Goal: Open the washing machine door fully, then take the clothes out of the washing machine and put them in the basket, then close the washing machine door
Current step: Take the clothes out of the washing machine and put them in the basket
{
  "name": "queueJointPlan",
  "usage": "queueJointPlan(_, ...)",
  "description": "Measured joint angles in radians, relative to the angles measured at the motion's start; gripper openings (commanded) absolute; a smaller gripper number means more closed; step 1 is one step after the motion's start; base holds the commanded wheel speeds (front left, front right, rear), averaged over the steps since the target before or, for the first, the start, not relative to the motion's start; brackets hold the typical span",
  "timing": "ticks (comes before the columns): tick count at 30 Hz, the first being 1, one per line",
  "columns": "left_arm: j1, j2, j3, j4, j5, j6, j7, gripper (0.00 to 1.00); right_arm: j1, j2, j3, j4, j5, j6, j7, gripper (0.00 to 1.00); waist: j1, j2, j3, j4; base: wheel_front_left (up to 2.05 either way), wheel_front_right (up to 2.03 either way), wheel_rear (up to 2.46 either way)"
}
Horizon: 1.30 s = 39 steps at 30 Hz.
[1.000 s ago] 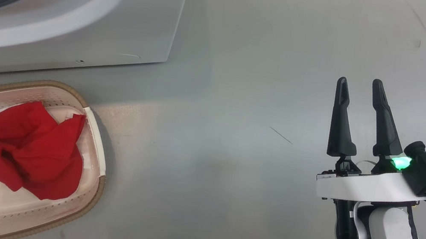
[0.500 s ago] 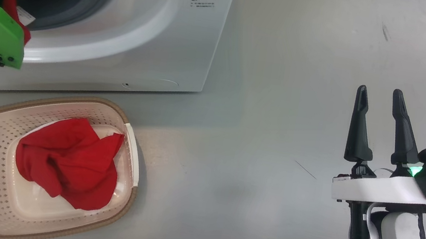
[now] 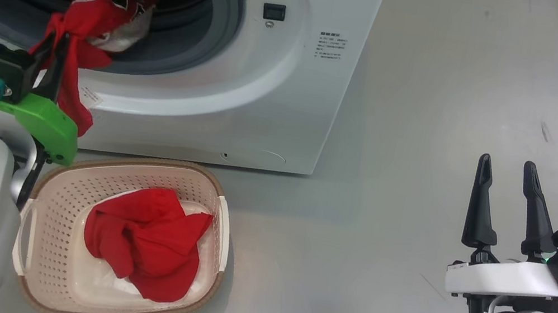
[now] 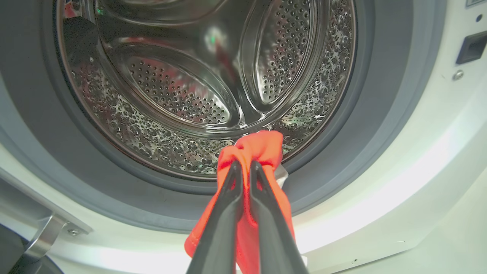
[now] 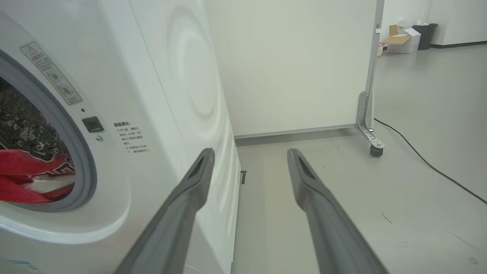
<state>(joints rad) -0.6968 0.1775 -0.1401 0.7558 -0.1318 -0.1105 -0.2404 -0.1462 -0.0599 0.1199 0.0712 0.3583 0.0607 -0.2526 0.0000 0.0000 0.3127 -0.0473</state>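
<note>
Red jersey: bright red cloth with white and dark patches. It spills out of the machine's round mouth and over the grey gasket, and one fold hangs down the white front.
Left gripper: its two long dark fingers are pressed together, pinching a bunched fold of the red jersey. It sits just in front of the lower lip of the opening.
Washing machine: a white front-loader at the upper left of the head view, its mouth uncovered. The shiny perforated steel drum shows inside.
Basket: cream perforated plastic with a brown woven-look rim. It stands on the floor just in front of the machine, on the robot's side of the held jersey.
Red garment: plain red and crumpled, lying in the middle of the basket's bottom, apart from the jersey.
Right gripper: fingers spread wide apart and pointing away from the robot. It hangs above the grey floor, well to the right of the machine and the basket.
Background: the right wrist view shows a white partition on a castor and a dark cable trailing across the floor.
</note>
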Motion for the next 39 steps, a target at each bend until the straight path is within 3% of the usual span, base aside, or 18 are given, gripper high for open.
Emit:
queueJointPlan(13, 0.184, -0.007, 0.012, -0.127, -0.026, -0.001, -0.009, 0.0, 0.085, 0.004, -0.007, 0.007, 0.0, 0.011, 0.0, 1.0, -0.0001, 0.0, -0.145, 0.1, 0.0, 0.0, 0.0)
queueJointPlan(33, 0.277, -0.046, 0.071, -0.728, -0.013, 0.026, -0.012, 0.0, 0.116, 0.01, -0.009, -0.012, -0.007, 0.021, 0.0, 1.0, -0.0001, 0.0, -0.176, 0.127, 0.0, 0.0, 0.0)
queueJointPlan(39, 0.34, -0.053, 0.072, -0.781, 0.002, 0.026, -0.017, 0.0, 0.117, 0.011, -0.008, -0.012, -0.008, 0.026, 0.0, 1.0, 0.0, 0.0, -0.18, 0.127, 0.0, 0.0, 0.0)
